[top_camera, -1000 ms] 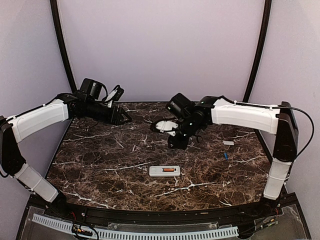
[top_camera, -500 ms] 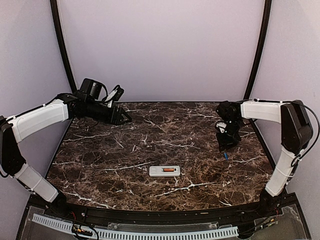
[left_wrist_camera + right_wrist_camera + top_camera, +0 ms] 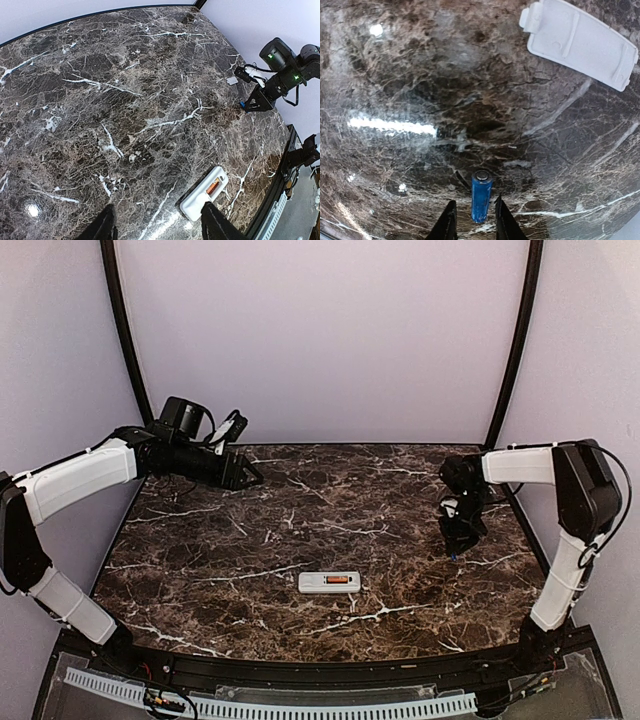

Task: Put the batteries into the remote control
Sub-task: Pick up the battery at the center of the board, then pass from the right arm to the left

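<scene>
The white remote control lies back-up at the table's front middle, with the orange battery in its open bay. It also shows in the left wrist view, with the orange battery inside. The blue battery lies on the marble at the right. My right gripper is open and low, with one finger on each side of the battery's near end, not touching it. In the top view the right gripper hides most of that battery. My left gripper is open and empty, raised at the back left.
The flat white cover plate lies inner side up just beyond the blue battery, and it also shows in the left wrist view. The table's right edge and the purple wall are close to the right arm.
My right arm has swung from the back middle to the right side and come down over the blue battery. The left arm and the remote have not moved.
</scene>
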Tool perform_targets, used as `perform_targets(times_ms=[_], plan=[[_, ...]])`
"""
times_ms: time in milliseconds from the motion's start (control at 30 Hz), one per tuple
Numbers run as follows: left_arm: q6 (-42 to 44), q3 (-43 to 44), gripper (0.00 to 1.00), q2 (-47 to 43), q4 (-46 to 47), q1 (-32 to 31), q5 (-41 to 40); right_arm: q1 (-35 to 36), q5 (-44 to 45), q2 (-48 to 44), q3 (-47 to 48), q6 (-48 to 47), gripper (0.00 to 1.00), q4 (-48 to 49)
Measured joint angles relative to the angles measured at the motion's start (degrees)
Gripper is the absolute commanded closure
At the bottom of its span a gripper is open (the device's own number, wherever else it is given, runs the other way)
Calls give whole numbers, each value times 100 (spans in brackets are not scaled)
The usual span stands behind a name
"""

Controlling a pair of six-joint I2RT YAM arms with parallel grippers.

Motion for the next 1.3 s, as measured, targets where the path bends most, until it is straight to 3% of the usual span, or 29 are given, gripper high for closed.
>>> perform_targets(times_ms=[200,333,567,733,867,967,1100,1200,1300], plan=[[2,0,44,0,0,2,-2,0,9,195,-2,22,84,-4],[2,0,44,0,0,2,-7,0,31,199,-2,2,100,-15],[2,-2,44,0,0,2,-9,61,-28,201,31,-286,100,-74],[31,-188,45,-70,186,2,76,258,-595,109,334,-525,100,-251],[170,-844,49,-564,813,2,219,509,-1296,-166,1010,-662,100,-275],[492,-1727,50,-1469,1880,0,313,942,-1810,-341,1585,-787,100,-271],[1661,-2914,45,-2833,3609,-260,439,1556,-2240,-313,2371,-903,100,-358],[3333,-3169,45,-3265,3954,-1121,356,2006,-2426,-199,2990,-973,100,-557],[4992,-3082,45,-3110,3910,-1987,166,2404,-2509,-48,3460,-994,100,-739]])
